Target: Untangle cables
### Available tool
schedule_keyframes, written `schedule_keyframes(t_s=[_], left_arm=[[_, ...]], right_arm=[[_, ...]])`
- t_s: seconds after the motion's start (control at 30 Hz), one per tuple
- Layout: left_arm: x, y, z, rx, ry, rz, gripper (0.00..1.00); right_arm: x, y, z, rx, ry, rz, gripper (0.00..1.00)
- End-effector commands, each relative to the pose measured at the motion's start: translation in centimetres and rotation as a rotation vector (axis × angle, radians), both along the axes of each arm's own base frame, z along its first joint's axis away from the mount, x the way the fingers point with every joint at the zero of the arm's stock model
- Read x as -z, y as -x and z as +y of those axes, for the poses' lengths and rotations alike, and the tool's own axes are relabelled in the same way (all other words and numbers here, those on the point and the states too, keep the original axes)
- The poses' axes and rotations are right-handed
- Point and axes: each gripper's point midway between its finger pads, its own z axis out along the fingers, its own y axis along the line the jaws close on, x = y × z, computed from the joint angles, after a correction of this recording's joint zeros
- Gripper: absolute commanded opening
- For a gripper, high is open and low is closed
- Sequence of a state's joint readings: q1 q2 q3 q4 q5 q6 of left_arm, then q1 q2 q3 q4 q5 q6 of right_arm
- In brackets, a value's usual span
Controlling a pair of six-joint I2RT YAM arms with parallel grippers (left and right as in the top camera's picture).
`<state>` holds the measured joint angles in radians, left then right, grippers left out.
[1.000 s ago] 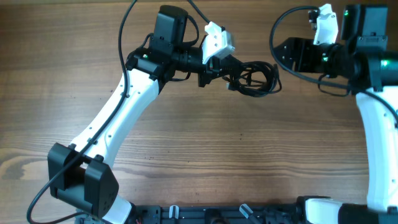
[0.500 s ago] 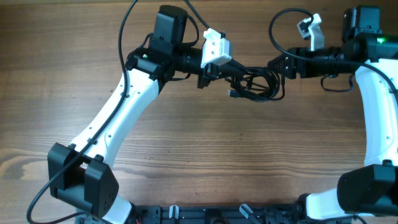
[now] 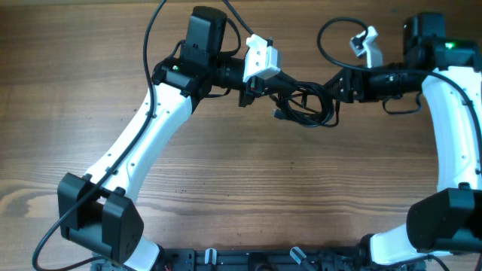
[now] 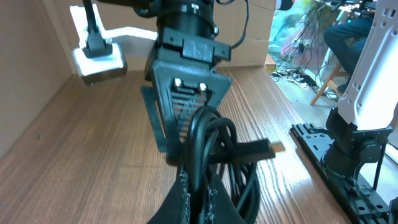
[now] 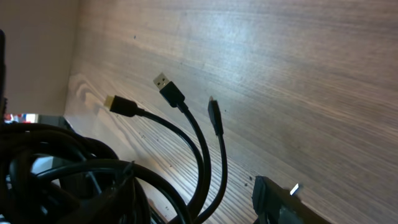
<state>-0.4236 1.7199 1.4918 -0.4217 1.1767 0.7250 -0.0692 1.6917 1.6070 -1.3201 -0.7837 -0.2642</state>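
With left tool (image 3: pixel 276 84) clamped on cables (image 3: pixel 307 104) and right tool (image 3: pixel 336 84) not clearly open or closed, catch one loop only, gently.

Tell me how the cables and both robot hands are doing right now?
thin black cables: tangled in one clump, pinched by the left hand
left hand: shut on the cables
right hand: open, at the clump's edge
three small plug ends: loose, sticking out
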Motion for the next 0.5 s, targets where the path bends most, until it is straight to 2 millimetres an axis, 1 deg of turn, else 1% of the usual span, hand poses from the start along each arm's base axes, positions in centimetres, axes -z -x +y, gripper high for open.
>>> schedule_keyframes(t_s=[0.0,0.07,0.2,0.3,0.37,0.4,0.43,0.47], left_arm=[[-2.3,0.9,0.2,0.03,0.043,-0.061,0.04],[-2.3,0.9,0.2,0.03,0.043,-0.061,0.04],[-2.3,0.9,0.2,0.03,0.043,-0.06,0.04],[-2.3,0.9,0.2,0.03,0.043,-0.06,0.04],[-2.3,0.9,0.2,0.03,0.043,-0.06,0.04],[-2.2,0.9,0.2,0.03,0.042,-0.059,0.04],[-2.2,0.9,0.3,0.03,0.041,-0.055,0.04],[-2.2,0.9,0.3,0.03,0.039,-0.052,0.04]], right_arm=[[1.8,0.6,1.2,-0.05,0.0,0.033,0.61],[2.4,0.9,1.6,-0.057,-0.001,0.052,0.59],[3.0,0.9,2.2,-0.038,-0.021,0.078,0.54],[3.2,1.4,3.5,-0.07,-0.068,0.083,0.53],[3.4,1.3,4.1,-0.065,-0.075,0.092,0.45],[3.4,1.0,4.2,-0.051,-0.078,0.091,0.33],[3.3,0.5,4.1,-0.028,-0.08,0.088,0.26],[3.3,0.0,4.1,-0.003,-0.08,0.089,0.23]])
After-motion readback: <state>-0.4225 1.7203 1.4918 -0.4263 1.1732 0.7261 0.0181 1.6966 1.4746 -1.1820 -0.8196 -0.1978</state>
